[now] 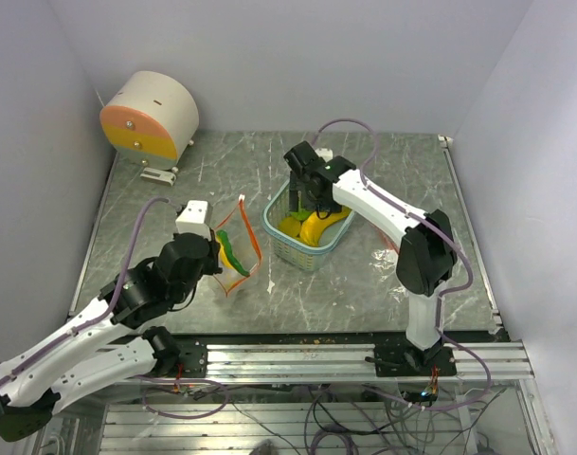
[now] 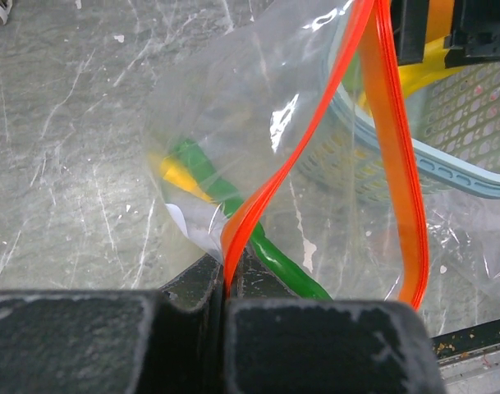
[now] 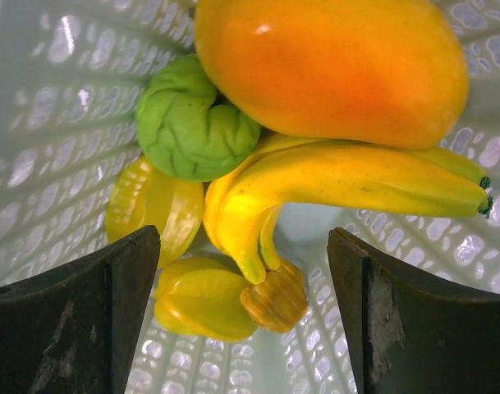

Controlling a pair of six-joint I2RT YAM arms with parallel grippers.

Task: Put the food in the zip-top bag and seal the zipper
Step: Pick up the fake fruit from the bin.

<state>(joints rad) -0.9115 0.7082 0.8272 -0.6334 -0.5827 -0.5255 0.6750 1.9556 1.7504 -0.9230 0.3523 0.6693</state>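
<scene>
While the floppy bag (image 2: 233, 107) is pinched at its zipper (image 2: 393, 164) by the closed left gripper (image 2: 227, 308), the banana (image 3: 356, 176) is seen just ahead of the spread right gripper (image 3: 245, 308). It's probably light, hard and slick, so best grabbed mid-body.

Left arm (image 1: 80, 355) and right arm (image 1: 373, 204) had white link shells, black joint housings and lilac cables (image 1: 345, 121) looped alongside. Fingers (image 3: 69, 328) of the right gripper (image 3: 243, 242) were matte black, blocky, scuffed grey.
</scene>
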